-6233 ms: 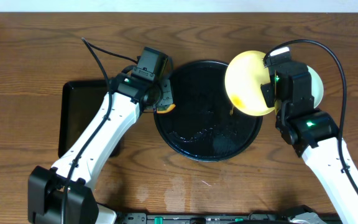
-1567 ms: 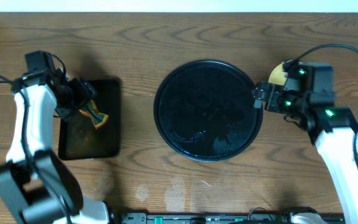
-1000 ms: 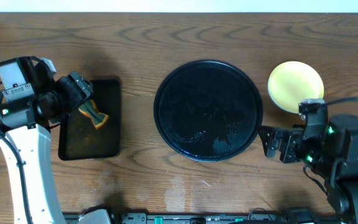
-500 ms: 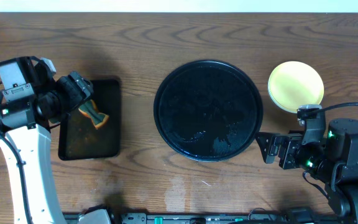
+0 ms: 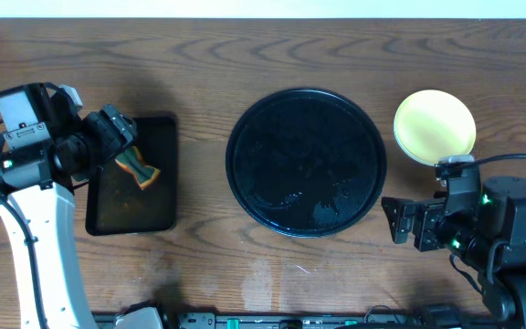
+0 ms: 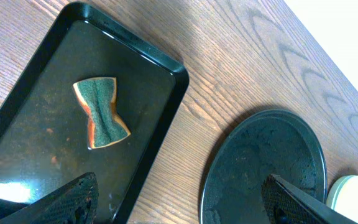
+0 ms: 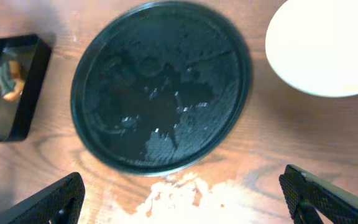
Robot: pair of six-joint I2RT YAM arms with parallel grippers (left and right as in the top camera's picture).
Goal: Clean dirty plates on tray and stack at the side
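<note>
Both gape wide, empty: left pincer (image 6: 179, 202) near the sponge (image 6: 101, 113), right pincer (image 7: 185, 202) beside the tray (image 7: 160, 87)

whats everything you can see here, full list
round tray: one, glossy black, wet, middle of the table, nothing on it
plate: one seen, pale yellow, on the table right of the round tray; cannot tell if others lie under it
rectangular tray: one, black, left side of the table
sponge: one, green and orange, inside the rectangular tray
table: one, brown wood, under everything
left gripper: open, empty, over the rectangular tray's far-left part
right gripper: open, empty, over bare table near the round tray's right edge
</note>
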